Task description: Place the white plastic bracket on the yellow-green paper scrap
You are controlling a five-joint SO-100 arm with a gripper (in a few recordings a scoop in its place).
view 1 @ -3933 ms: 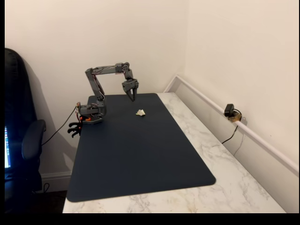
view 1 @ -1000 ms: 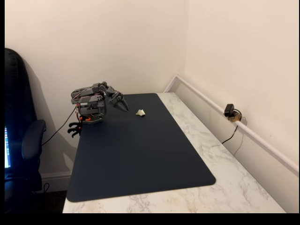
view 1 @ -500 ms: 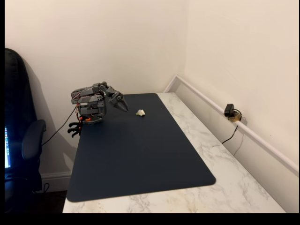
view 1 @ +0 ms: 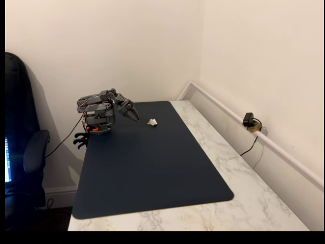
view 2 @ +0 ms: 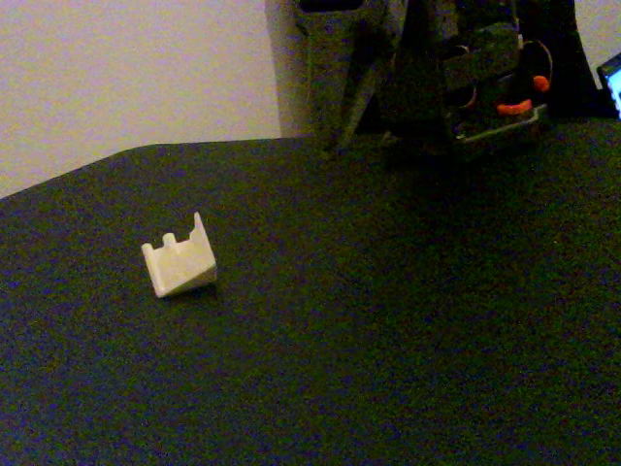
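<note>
— What's the setting?

— A corner of cream walls, and a white marbled tabletop (view 1: 223, 152) with a dark blue mat (view 1: 147, 162) spread over most of it. A dark office chair (view 1: 20, 147) stands off the left edge in a fixed view, and a small black camera (view 1: 249, 120) sits on the ledge by the right wall.

— And you?

— I'm folded low over my base (view 1: 99, 124) at the mat's far left corner. My jaws (view 1: 133, 115) point out and downward toward the mat, hanging just above it. They look drawn close together, but at this size I cannot tell for certain whether the tips meet. Nothing is between them.

— Where is the white plastic bracket?

— The white plastic bracket (view 2: 179, 264) lies on the mat near its far edge, a little to the right of my jaws in a fixed view (view 1: 152, 122), apart from them. In the close fixed view it rests tilted on one edge, its long axis running roughly left to right across the picture, with the small ridges along its upper rim pointing up and the right end standing higher than the left.

— The yellow-green paper scrap?

— I cannot make it out; whether it lies under the bracket I cannot tell
</note>
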